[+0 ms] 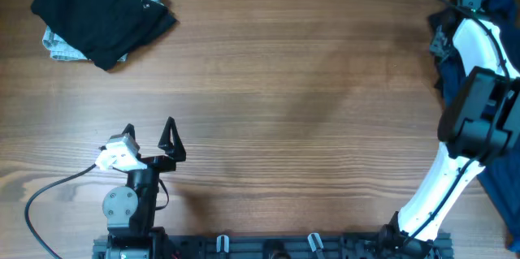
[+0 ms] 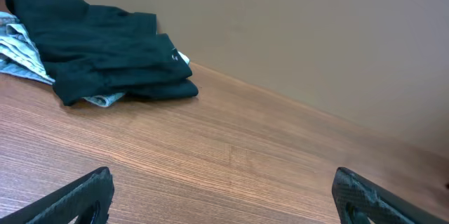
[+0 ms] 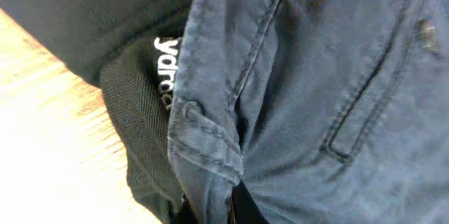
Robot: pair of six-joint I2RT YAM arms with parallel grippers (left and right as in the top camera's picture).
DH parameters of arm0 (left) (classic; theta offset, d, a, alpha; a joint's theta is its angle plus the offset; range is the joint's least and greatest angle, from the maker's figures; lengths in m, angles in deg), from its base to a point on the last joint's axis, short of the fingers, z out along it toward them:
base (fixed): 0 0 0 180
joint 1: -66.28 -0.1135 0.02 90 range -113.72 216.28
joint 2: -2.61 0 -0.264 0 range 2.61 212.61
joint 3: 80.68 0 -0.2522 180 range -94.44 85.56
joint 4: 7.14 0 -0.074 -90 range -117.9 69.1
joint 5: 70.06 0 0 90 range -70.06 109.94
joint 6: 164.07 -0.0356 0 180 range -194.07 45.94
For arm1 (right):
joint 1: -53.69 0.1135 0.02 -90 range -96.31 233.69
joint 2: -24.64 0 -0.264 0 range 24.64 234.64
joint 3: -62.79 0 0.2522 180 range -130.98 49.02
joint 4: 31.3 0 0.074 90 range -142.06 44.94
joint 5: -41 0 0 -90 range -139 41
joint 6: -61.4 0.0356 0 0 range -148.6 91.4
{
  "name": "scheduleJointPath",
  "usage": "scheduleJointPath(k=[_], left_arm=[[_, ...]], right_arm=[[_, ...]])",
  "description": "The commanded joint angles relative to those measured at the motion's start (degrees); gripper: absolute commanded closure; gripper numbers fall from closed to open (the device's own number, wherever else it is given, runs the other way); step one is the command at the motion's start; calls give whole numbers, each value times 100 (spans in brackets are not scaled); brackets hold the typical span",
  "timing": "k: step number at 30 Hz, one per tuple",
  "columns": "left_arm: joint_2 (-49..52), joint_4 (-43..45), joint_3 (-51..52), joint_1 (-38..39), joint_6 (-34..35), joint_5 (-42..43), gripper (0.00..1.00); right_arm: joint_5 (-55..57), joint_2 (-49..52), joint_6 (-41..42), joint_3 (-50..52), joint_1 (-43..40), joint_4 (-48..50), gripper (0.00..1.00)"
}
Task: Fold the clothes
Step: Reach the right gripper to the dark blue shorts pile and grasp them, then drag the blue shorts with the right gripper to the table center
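Note:
A pile of unfolded clothes [image 1: 459, 80] lies at the table's right edge, dark navy with a brighter blue piece [image 1: 497, 3]. My right gripper [image 1: 441, 42] is down in this pile. In the right wrist view its fingers [image 3: 223, 210] are shut on a fold of a plain dark navy garment [image 3: 316, 97] with seams and a pocket. A black garment with white lettering [image 3: 140, 104] lies under it. A folded stack sits at the far left, a black garment [image 1: 106, 11] on a pale grey-blue one [image 1: 57, 44]. My left gripper [image 1: 150, 133] is open and empty.
The folded stack also shows in the left wrist view [image 2: 105, 48], far ahead of the left fingers [image 2: 224, 196]. A black cable [image 1: 49, 198] loops at the front left. The arm bases [image 1: 268, 247] line the front edge. The wooden table [image 1: 309, 88] is bare mid-way.

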Motion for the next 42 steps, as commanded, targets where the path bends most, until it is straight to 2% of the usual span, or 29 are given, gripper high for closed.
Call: scheduleJointPath(k=[1, 8, 15, 25, 32, 34, 39, 40, 42], left_arm=[[-42, -17, 28, 28, -50, -55, 0], [-42, -17, 28, 28, -50, -55, 0], [-42, -17, 28, 28, -50, -55, 0], [-42, -17, 28, 28, -50, -55, 0], [-42, -17, 28, 28, -50, -55, 0], [-42, -17, 26, 28, -50, -55, 0], [-42, -17, 26, 28, -50, -55, 0], [-42, -17, 28, 28, -50, -55, 0], [-42, -17, 28, 28, -50, -55, 0]], right_arm=[[-562, -726, 249, -129, 138, 46, 96], [-2673, -1700, 299, -129, 251, 4, 96], [-3770, -1867, 518, -118, 907, -210, 96], [-3779, -1753, 1027, -101, 3123, -109, 96], [-3783, -981, 1897, -90, 4828, 743, 94], [-3781, -791, 1928, -90, 5154, 955, 90], [-3781, -575, 2199, -90, 5836, 1207, 87], [-3781, -575, 2197, -90, 5965, 1239, 74], [-3783, -581, 2173, -90, 6087, 1322, 71]])
